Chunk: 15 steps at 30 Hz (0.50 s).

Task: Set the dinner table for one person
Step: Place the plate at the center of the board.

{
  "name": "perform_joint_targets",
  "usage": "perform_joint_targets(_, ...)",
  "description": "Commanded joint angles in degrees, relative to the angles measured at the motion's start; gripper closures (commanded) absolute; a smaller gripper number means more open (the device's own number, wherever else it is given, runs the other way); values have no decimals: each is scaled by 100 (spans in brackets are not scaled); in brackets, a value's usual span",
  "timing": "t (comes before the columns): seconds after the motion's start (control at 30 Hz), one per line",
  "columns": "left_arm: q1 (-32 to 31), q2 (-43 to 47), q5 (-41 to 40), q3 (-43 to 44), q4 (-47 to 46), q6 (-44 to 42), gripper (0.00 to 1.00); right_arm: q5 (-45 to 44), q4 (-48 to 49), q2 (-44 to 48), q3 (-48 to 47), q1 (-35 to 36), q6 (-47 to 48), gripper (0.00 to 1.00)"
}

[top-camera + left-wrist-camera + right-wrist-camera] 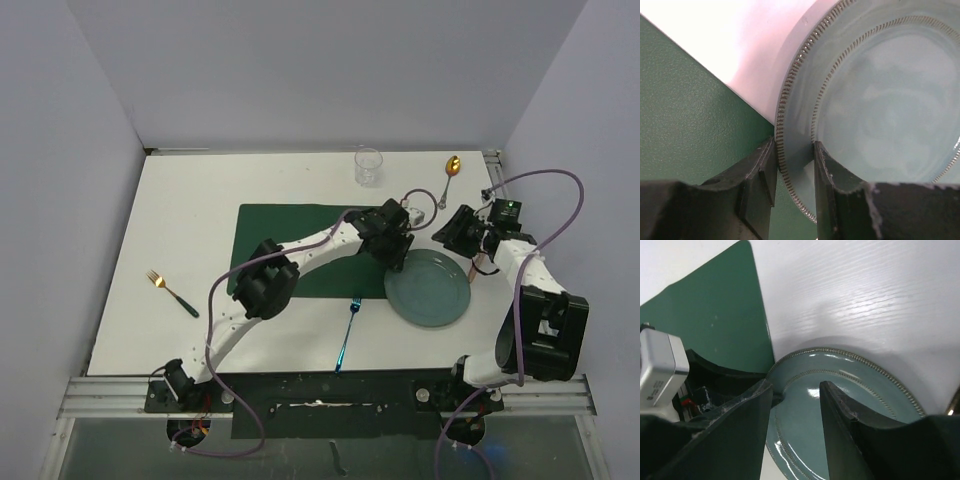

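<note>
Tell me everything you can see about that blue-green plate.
The plate is round, glossy grey-blue and ceramic-looking, with two beaded rings, one at the rim and one around the well. It is empty and lies right of the green placemat, its edge just overlapping it. The left gripper pinches its rim; the right gripper is at its other side, grip unclear.

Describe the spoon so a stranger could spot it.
On the white table, at the far right corner, just right of the clear glass, lies the spoon, off the green mat. It alone among the cutlery has a round gold bowl.
</note>
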<state>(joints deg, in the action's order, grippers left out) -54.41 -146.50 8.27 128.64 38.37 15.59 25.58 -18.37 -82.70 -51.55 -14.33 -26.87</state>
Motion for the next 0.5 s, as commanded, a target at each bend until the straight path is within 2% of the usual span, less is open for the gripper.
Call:
perform_joint_targets(0.0,332,12,310,-1743,315,386,77,-77,305,-39,52,367,118,57)
perform_joint_targets(0.1,789,647,761,-2715,-602,803,77,-201,419,-300,-53,670,49,57)
perform_joint_targets(0.2,1158,1133,818,-3351,-1133,944,77,-344,481,-608,-266,986,-3,57)
perform_joint_targets(0.33,1457,1346,1270,-3685,-1328,907,77,-476,490,-1016,-553,1384,-75,57)
perform_joint_targets(0.47,1423,1199,1537,-3547,-1301,834,77,-611,485,-1286,-683,1650,-107,57)
